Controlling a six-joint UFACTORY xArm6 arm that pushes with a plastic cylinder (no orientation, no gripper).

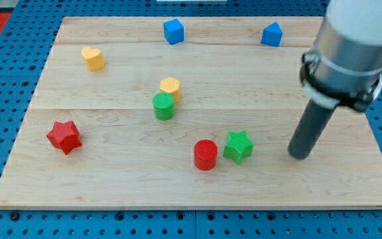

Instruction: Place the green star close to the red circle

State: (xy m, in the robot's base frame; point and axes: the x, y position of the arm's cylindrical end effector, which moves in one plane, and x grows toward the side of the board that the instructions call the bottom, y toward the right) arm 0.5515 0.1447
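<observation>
We find the green star (238, 147) just beside the red circle (205, 155), at its 3 o'clock, a sliver of board (111, 179) between them. Our tip (300, 156) stands at the star's 3 o'clock, near but apart. Any further push should be short, toward 9 o'clock, lest the circle shift. We carry no pincer, only a rod. The arm's upper part is cut off.
</observation>
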